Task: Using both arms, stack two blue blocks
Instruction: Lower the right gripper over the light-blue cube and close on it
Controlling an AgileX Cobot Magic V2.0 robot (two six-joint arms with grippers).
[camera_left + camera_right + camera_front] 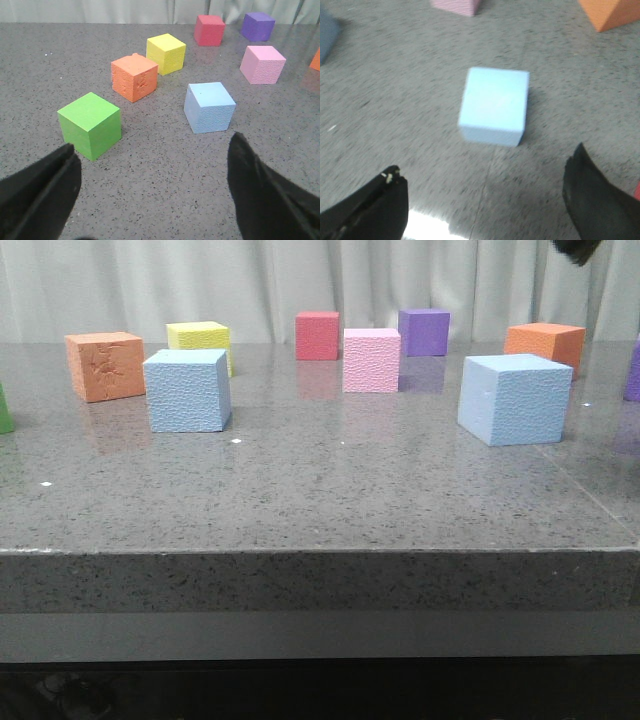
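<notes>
The two blue blocks rest separately on the grey speckled table (320, 490), well apart and unstacked. The left blue block (187, 390) stands toward my left side, just in front of a yellow cube (199, 338) and beside a dented orange cube (105, 366). The right blue block (514, 398) stands toward my right side, turned slightly so one corner faces forward, with a second orange cube (545, 343) behind it. Between the two blocks, farther back, stand a pink cube (371, 360), a red cube (317, 335) and a purple cube (424, 332). In the left wrist view, my left tool (152, 192) is released, its black fingers (42, 192) spread wide above the table, touching nothing; the left blue block lies ahead of it, nearer one finger, and a green cube (91, 125) lies ahead of the other finger. In the right wrist view, which is blurred, my right tool (482, 200) is likewise released, fingers spread and empty, with the right blue block lying on the table ahead of the gap between them.
</notes>
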